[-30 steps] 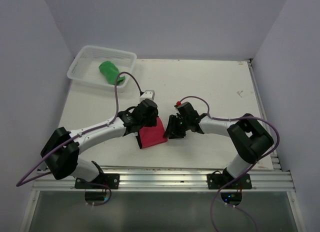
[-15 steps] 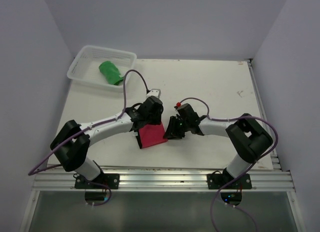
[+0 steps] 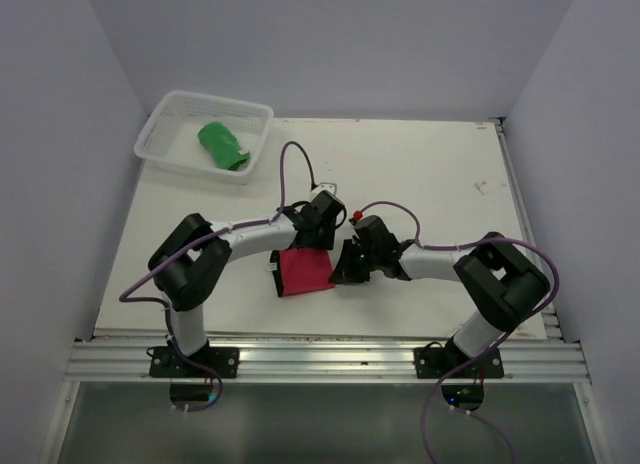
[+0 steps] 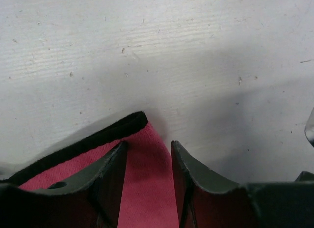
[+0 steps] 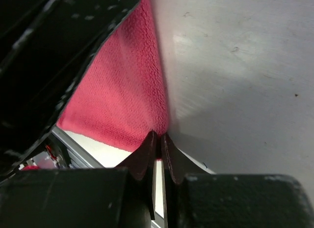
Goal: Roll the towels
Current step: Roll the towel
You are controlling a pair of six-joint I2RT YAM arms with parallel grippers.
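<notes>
A: Left gripper [image 4: 148, 145]: jaws apart, one finger [image 4: 110, 176] on each side of the far corner of the red towel [image 4: 147, 193]. The cloth lies between them and is not pinched.

B: A dark hem [image 4: 93, 139] shows along that corner, with bare table [image 4: 196, 51] beyond it.

A: Right gripper [image 5: 157, 138]: fingers pressed together, only a thin slit between them. Their tips meet on the towel's right edge, which is nipped there.

B: In the right wrist view the red pile rises away from the tips. The left arm's dark body fills the upper left of the view.

A: Seen from above, the red towel lies flat toward the near edge of the table, slightly left of the middle. The left gripper is at its far side and the right gripper at its right side. The two wrists are close together.

B: The green towel [image 3: 222, 145] is well apart from them, bunched inside the white mesh basket [image 3: 158, 136]. The basket stands at the far left corner of the table.
</notes>
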